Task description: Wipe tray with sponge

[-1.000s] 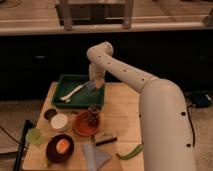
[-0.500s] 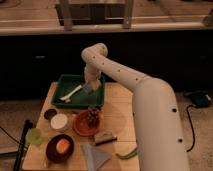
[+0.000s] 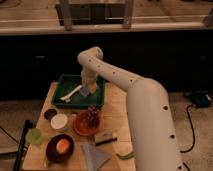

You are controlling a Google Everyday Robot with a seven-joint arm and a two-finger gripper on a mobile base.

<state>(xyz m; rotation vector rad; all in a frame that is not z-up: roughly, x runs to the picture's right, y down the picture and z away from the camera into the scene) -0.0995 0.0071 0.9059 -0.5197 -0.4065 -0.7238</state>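
Gripper: points down from the white arm, over the right half of the tray, and is closed on the sponge.
Sponge: blue-grey block right at the gripper's tip, low over the tray floor.
Sponge axis: seems to lie flat with its long side running left to right, though the view is too coarse to be sure.
Tray: dark green, beneath and around the gripper, long side left to right.
White utensil: inside the tray, left of the gripper, lying slantwise, apart from the sponge.
Orange plate: on the table in front of the gripper, just outside the tray's near rim.
Change since half a second ago: the gripper and sponge have moved slightly left and toward the near rim. The white utensil is unmoved.
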